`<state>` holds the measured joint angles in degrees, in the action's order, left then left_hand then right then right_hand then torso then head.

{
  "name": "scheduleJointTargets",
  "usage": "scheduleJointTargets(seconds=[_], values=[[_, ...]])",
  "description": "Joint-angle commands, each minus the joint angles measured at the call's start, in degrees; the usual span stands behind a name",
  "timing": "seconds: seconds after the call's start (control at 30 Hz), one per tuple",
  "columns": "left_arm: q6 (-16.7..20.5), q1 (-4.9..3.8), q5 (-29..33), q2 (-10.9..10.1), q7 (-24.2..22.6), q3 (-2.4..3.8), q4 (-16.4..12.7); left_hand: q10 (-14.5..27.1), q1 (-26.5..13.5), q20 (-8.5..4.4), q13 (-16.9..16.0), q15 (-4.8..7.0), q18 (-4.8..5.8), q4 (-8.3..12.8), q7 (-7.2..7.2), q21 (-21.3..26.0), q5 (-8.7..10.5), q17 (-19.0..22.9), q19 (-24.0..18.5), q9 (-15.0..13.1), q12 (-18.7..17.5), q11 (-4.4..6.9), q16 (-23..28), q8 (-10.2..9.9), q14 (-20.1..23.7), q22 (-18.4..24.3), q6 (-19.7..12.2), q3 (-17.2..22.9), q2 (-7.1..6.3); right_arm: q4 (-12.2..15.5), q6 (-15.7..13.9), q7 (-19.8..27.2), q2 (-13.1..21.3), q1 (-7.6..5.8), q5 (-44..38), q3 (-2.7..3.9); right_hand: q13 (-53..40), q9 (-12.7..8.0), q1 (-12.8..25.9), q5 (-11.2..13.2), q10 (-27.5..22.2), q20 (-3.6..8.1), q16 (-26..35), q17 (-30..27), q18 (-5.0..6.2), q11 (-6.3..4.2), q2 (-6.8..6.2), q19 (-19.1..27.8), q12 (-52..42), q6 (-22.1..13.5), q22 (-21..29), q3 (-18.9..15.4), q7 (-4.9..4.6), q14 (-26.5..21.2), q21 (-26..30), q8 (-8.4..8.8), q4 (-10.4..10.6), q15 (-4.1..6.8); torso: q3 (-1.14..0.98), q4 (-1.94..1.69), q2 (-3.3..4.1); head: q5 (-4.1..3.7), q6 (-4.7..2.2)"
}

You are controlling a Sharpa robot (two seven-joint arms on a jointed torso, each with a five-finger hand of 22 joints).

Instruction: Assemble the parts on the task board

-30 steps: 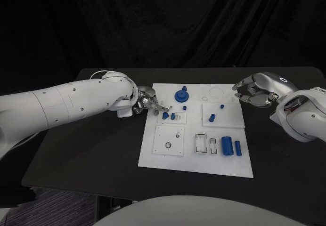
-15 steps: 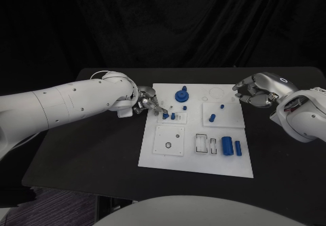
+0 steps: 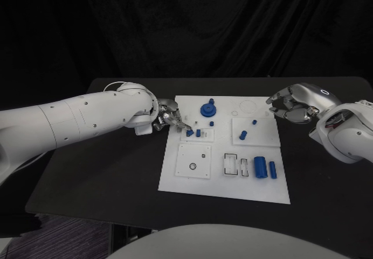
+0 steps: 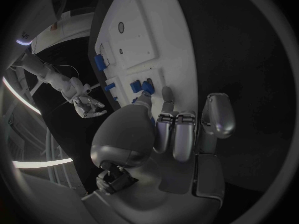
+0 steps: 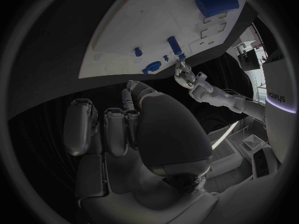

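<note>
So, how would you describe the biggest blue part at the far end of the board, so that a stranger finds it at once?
Start at the white task board in the middle of the black table and go to its far edge. There, left of centre, stands a round blue disc with a short peg rising from its top. Its neighbours are only small blue pegs.

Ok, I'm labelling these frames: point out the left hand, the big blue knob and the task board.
left hand (image 3: 168, 118), head view, fingers' middle.
big blue knob (image 3: 208, 110), head view, round base.
task board (image 3: 221, 191), head view, bare near edge.

Two smooth white arms dotted with small screws, ending in silver hands with jointed metallic fingers (image 4: 214, 115)
</note>
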<state>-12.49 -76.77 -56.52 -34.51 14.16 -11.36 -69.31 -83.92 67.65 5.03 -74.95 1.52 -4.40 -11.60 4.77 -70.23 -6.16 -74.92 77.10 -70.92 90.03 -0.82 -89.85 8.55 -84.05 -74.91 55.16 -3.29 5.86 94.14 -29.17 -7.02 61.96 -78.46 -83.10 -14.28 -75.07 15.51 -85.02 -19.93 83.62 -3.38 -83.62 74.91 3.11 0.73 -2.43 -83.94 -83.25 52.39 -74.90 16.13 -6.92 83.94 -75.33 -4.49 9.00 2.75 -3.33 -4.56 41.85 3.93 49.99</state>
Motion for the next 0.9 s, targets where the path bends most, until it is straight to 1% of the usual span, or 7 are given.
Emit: scheduleJointTargets(seconds=[0.03,0.1,0.13,0.43,0.47,0.5,0.9], values=[[-1.43,1.42,0.0,0.6,1.26,-0.78,-0.25,-6.08,1.04,-0.19,-15.05,0.11,-0.34,0.66,-0.37,-0.19,-1.12,-15.08,0.18,0.37,-0.03,0.04,-0.15,-0.64,-5.95,-8.84,-0.39,0.17,0.1,0.03,0.5,-0.47,0.02,0.15,-0.15,0.03,-6.64,-0.08,0.13,-0.28,-0.49,0.32,0.16,8.51,0.31,-0.05,0.11,-0.23,0.31,-0.03,-10.42,0.19,0.34,4.39,0.36,0.38,0.0,0.45,0.0,0.0,0.02,0.02,0.01],[-1.49,1.46,0.0,0.55,1.21,-0.78,-0.23,-6.08,1.7,-0.25,-15.05,0.15,-0.35,1.06,-0.43,-0.11,-2.67,-15.08,0.13,0.58,-0.03,0.09,-0.15,-0.85,-5.95,-8.82,-0.51,0.55,0.36,0.03,0.57,-0.49,0.02,0.15,-0.15,0.03,-6.64,-0.08,0.13,-0.28,-0.49,0.32,0.16,8.51,0.31,-0.05,0.11,-0.23,0.31,-0.03,-10.42,0.19,0.34,4.39,0.36,0.38,0.0,0.45,-0.01,-0.01,0.02,0.02,0.01],[-1.51,1.47,0.0,0.52,1.2,-0.78,-0.22,-6.08,2.34,-0.29,-15.05,0.19,-0.39,1.44,-0.48,0.04,-4.03,-15.08,0.02,0.75,-0.03,0.13,-0.15,-1.04,-5.95,-8.78,-0.65,0.92,0.52,0.03,0.6,-0.5,0.02,0.15,-0.15,0.03,-6.6,-0.08,0.08,-0.28,-0.52,0.32,0.25,8.42,0.32,-0.05,0.11,-0.22,0.34,0.03,-10.41,0.27,0.34,4.36,0.4,0.35,-0.09,0.45,0.0,-0.02,0.02,0.02,0.01],[-1.64,1.53,0.0,-0.17,0.68,-0.78,-0.34,-6.08,4.64,-0.37,-15.05,0.24,-0.49,2.57,-0.54,0.57,-8.84,-15.08,-0.38,1.69,-0.03,0.21,-0.15,-1.96,-5.95,-8.64,-1.08,2.5,0.79,0.04,0.96,-0.59,0.04,0.15,-0.15,0.03,-6.49,-0.07,0.06,-0.29,-0.61,0.32,0.33,8.34,0.36,-0.05,0.11,-0.14,0.44,0.08,-10.35,0.31,0.34,4.34,0.61,0.33,-0.14,0.44,0.0,-0.02,0.0,0.21,0.01],[-1.61,1.54,0.0,-0.24,0.6,-0.78,-0.39,-6.08,5.49,-0.39,-15.05,0.26,-0.49,3.1,-0.54,0.61,-10.28,-15.08,-0.42,2.0,-0.03,0.21,-0.15,-2.3,-5.95,-8.63,-1.3,3.14,0.79,0.04,0.98,-0.6,0.05,0.15,-0.15,0.03,-6.49,-0.07,0.06,-0.29,-0.61,0.32,0.33,8.34,0.36,-0.05,0.11,-0.14,0.44,0.08,-10.35,0.31,0.34,4.34,0.61,0.33,-0.14,0.44,0.0,-0.03,0.0,0.19,0.01],[-1.53,1.54,0.0,-0.37,0.43,-0.78,-0.47,-6.08,6.03,-0.39,-15.05,0.25,-0.5,3.44,-0.52,0.67,-10.68,-15.08,-0.47,2.26,-0.03,0.21,-0.15,-2.58,-5.95,-8.62,-1.44,3.62,0.75,0.04,1.03,-0.62,0.06,0.15,-0.15,0.03,-6.49,-0.07,0.06,-0.29,-0.61,0.32,0.33,8.34,0.36,-0.05,0.11,-0.14,0.44,0.08,-10.35,0.31,0.34,4.34,0.61,0.33,-0.14,0.44,-0.02,-0.04,-0.01,0.19,0.01],[-0.13,1.57,0.0,-1.71,-1.88,-0.78,-1.46,-6.08,5.7,-0.23,-15.05,0.02,-0.52,2.85,-0.06,0.94,-10.77,-15.08,-0.69,4.04,-0.03,-0.11,-0.15,-3.91,-5.95,-8.55,-1.63,4.78,0.44,0.08,1.59,-0.87,0.16,0.15,-0.15,0.03,-6.43,-0.06,0.06,-0.28,-0.66,0.32,0.45,8.23,0.39,-0.05,0.12,-0.09,0.5,0.15,-10.31,0.36,0.35,4.3,0.74,0.29,-0.17,0.44,0.02,-0.07,0.04,0.37,0.01]])
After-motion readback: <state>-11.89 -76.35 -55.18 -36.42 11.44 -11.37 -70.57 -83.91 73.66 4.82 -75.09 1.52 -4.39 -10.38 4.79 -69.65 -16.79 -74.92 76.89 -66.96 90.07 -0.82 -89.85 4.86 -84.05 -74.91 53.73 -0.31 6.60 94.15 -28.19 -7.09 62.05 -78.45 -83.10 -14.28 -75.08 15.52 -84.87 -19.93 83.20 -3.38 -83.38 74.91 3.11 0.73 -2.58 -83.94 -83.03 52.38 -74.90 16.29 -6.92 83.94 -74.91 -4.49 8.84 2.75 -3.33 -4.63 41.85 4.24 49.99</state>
